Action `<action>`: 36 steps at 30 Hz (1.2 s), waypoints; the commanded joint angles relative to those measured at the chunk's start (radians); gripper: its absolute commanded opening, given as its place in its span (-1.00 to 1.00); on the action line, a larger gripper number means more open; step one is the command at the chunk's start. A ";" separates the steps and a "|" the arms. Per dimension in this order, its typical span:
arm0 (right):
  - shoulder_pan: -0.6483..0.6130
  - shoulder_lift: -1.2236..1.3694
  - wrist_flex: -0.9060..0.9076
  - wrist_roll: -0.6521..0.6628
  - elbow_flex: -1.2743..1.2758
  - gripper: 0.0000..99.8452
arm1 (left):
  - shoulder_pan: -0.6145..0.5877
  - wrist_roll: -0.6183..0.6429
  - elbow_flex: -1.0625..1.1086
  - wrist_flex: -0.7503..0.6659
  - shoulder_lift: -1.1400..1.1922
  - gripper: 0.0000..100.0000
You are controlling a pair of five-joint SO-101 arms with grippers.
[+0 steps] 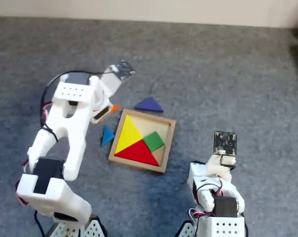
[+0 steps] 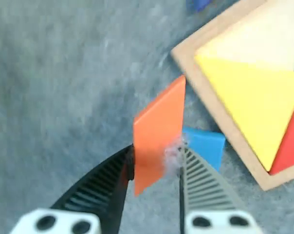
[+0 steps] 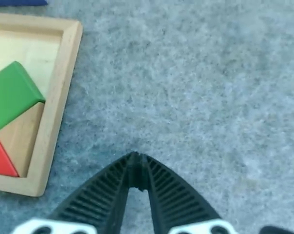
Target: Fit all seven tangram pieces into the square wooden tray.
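Your left gripper (image 2: 156,158) pinches the orange piece (image 2: 159,122) edgewise — light, stiff, likely slick — while the right gripper (image 3: 137,168) rests closed, empty.

Left arm (image 1: 65,133) is stretched out forward over the bench, wrist tipped down, jaws pinched on the orange piece (image 2: 156,141). My right arm (image 1: 215,195) sits folded back near its base, pointing down, jaws closed with tips touching.

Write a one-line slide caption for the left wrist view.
Left gripper clamps the orange piece beside a corner of the wooden tray, a blue piece lying close by.
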 commanded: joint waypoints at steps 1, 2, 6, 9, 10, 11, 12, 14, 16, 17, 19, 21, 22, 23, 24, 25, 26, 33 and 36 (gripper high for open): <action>0.012 -0.005 -0.025 0.015 0.134 -0.98 | 0.079 -0.100 -0.064 0.002 -0.051 -0.92; 0.012 -0.005 -0.025 0.015 0.134 -0.98 | 0.099 -0.124 -0.062 0.002 -0.051 -0.92; 0.012 -0.005 -0.025 0.015 0.134 -0.98 | 0.185 -0.196 -0.064 0.002 -0.050 -0.93; 0.012 -0.005 -0.025 0.015 0.134 -0.98 | 0.246 -0.229 -0.064 0.000 -0.039 -0.93; 0.012 -0.005 -0.025 0.015 0.134 -0.98 | 0.268 -0.239 -0.067 0.000 -0.022 -0.93; 0.012 -0.005 -0.025 0.015 0.134 -0.98 | 0.286 -0.244 -0.081 0.002 0.004 -0.93; 0.012 -0.005 -0.025 0.015 0.134 -0.98 | 0.302 -0.244 -0.105 0.006 0.033 -0.93; 0.012 -0.005 -0.025 0.015 0.134 -0.98 | 0.318 -0.244 -0.163 0.009 0.107 -0.93; 0.012 -0.005 -0.025 0.015 0.134 -0.98 | 0.329 -0.244 -0.237 0.029 0.174 -0.92; 0.012 -0.005 -0.025 0.015 0.134 -0.98 | 0.332 -0.244 -0.280 0.060 0.208 -0.92; 0.012 -0.005 -0.025 0.015 0.134 -0.98 | 0.346 -0.249 -0.367 0.126 0.272 -0.92; 0.012 -0.005 -0.025 0.015 0.134 -0.98 | 0.357 -0.249 -0.453 0.181 0.335 -0.92; 0.012 -0.005 -0.025 0.015 0.134 -0.98 | 0.358 -0.249 -0.492 0.204 0.366 -0.91; 0.012 -0.005 -0.025 0.015 0.134 -0.98 | 0.360 -0.249 -0.532 0.230 0.395 -0.88; 0.012 -0.005 -0.025 0.015 0.134 -0.98 | 0.358 -0.245 -0.570 0.250 0.421 -0.84; 0.012 -0.005 -0.025 0.015 0.134 -0.98 | 0.357 -0.244 -0.607 0.269 0.449 -0.79; 0.012 -0.005 -0.025 0.015 0.134 -0.98 | 0.352 -0.244 -0.638 0.282 0.470 -0.75; 0.012 -0.005 -0.025 0.015 0.134 -0.98 | 0.291 -0.242 -0.776 0.308 0.562 -0.68; 0.012 -0.005 -0.025 0.015 0.134 -0.98 | 0.274 -0.242 -0.777 0.307 0.573 -0.68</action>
